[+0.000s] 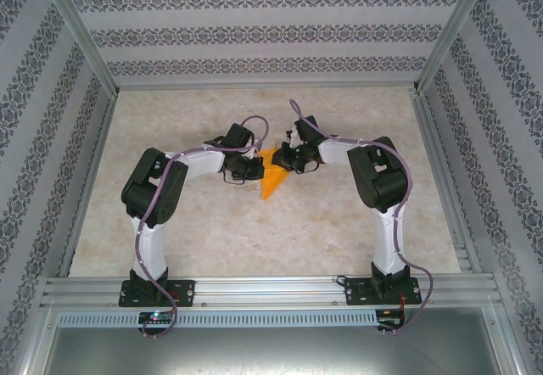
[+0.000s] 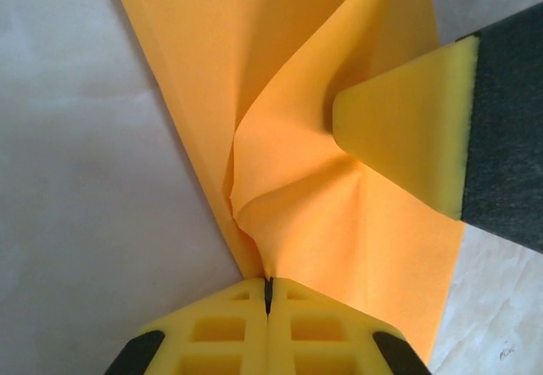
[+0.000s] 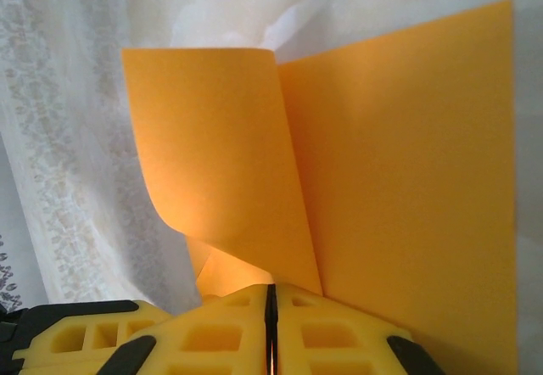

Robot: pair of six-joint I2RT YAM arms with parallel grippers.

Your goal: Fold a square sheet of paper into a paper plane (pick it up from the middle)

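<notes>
One orange sheet [image 1: 272, 180], partly folded, at mid-table [image 1: 212, 239]. Two tools, both clamped tight on it: left tool [image 2: 268, 288] at its 9 o'clock edge, right tool [image 3: 271, 292] at 2 o'clock. Bare table all round.

Soft, even light all round: the bench [image 1: 254, 248] looks pale and bright, with only faint shadows under the arms [image 1: 157, 188]. The overhead picture is slightly grainy. Just beyond the left hand [image 2: 267, 294] the orange paper [image 2: 339, 239] glows, darker in its folds, and the pads [image 2: 221, 333] nearest the lens look soft. Above the right hand [image 3: 271, 299] the backdrop [image 3: 85, 137] is washed out, white and hazy.
</notes>
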